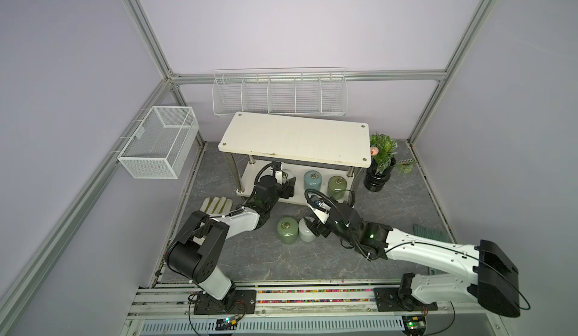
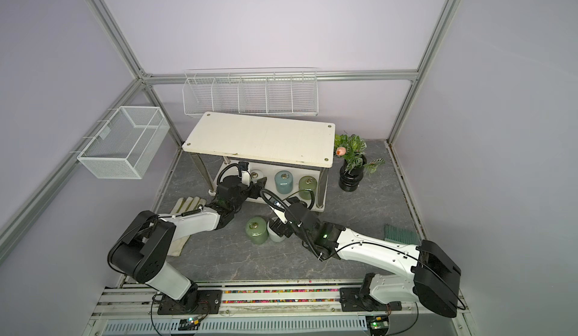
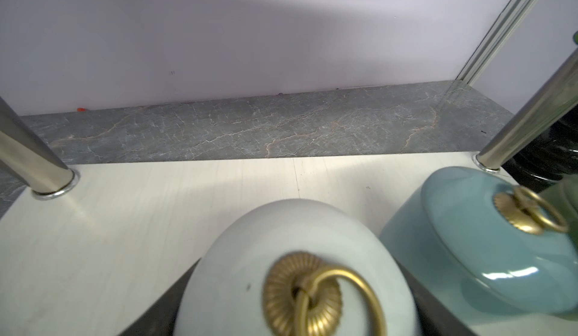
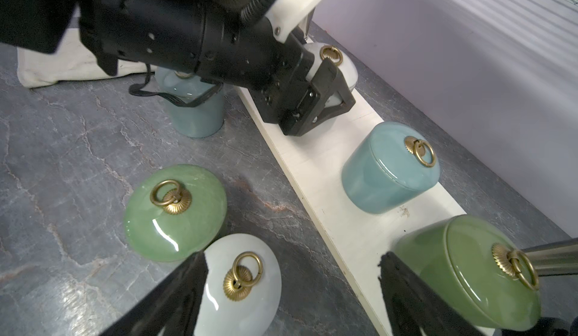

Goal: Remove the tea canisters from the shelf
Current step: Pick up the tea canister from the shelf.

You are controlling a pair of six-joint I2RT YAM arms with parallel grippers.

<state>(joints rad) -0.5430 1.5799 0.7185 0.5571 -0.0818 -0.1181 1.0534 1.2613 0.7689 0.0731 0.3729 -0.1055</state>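
Note:
The shelf (image 1: pixel 294 137) stands at the back, and its lower board (image 4: pixel 328 193) carries three tea canisters. My left gripper (image 4: pixel 336 75) reaches under the top board and is shut on the white canister (image 3: pixel 281 234), with a dark finger on each side. Beside it stand a blue-grey canister (image 1: pixel 312 179) and a green canister (image 1: pixel 337 186). On the floor in front sit a green canister (image 1: pixel 286 231), a white canister (image 1: pixel 306 234) and a blue-grey canister (image 4: pixel 195 115) under the left arm. My right gripper (image 4: pixel 292 259) hangs open over the floor, one finger beside the floor's white canister.
A black vase with a plant (image 1: pixel 378 178) stands right of the shelf. A pale glove (image 1: pixel 217 206) lies on the floor at the left. A white mesh basket (image 1: pixel 158 142) hangs on the left wall and a wire rack (image 1: pixel 278 95) behind the shelf. Chrome posts (image 3: pixel 34 159) flank the lower board.

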